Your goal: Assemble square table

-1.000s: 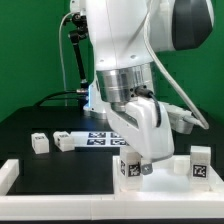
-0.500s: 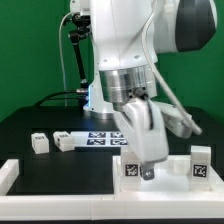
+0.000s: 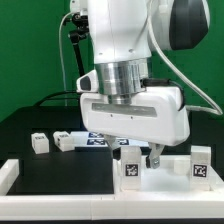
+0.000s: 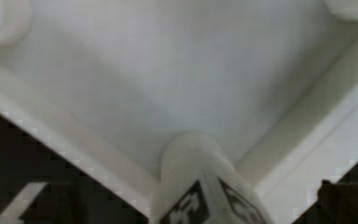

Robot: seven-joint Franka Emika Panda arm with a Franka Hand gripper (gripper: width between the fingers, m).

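Note:
The square table's white panel lies underside up at the front, its rim toward the camera. A white tagged leg stands upright on it, and a second leg stands at the exterior view's right. My gripper hangs straight over the first leg with a finger on each side of it, jaws open. In the wrist view the leg rises from the panel's recessed face between the two dark fingertips, with gaps on both sides.
Two loose white legs lie on the black table at the exterior view's left. The marker board lies to the right of them, partly hidden by the arm. A green backdrop stands behind.
The gripper has turned about its vertical axis over the leg, so its broad side now faces the camera. The leg and panel have stayed in place.

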